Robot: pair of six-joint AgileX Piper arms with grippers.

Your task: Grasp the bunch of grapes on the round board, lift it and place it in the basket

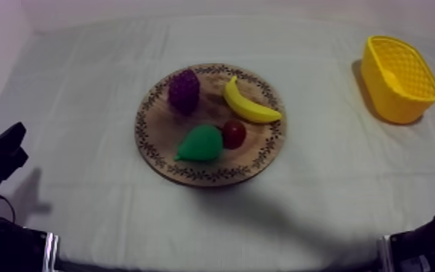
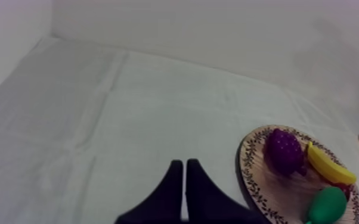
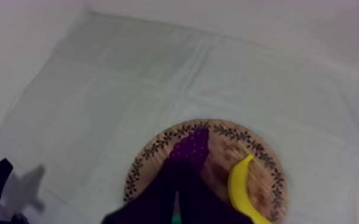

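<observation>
The purple bunch of grapes [image 1: 183,90] lies on the far left part of the round wooden board [image 1: 157,137], beside a banana [image 1: 249,105], a green pear [image 1: 200,143] and a small red fruit [image 1: 234,134]. The yellow basket [image 1: 399,78] stands at the far right. My left gripper [image 2: 185,162] is shut on nothing, high over bare cloth, with the grapes [image 2: 284,150] off to its side. My right gripper [image 3: 180,170] is also shut on nothing; its wedge points at the grapes [image 3: 192,145] from the near side of the board [image 3: 152,154].
My left arm [image 1: 0,155] sits at the near left edge and my right arm [image 1: 430,240] at the near right corner. Grey-white cloth [image 1: 83,87] covers the table around the board, with open room between board and basket.
</observation>
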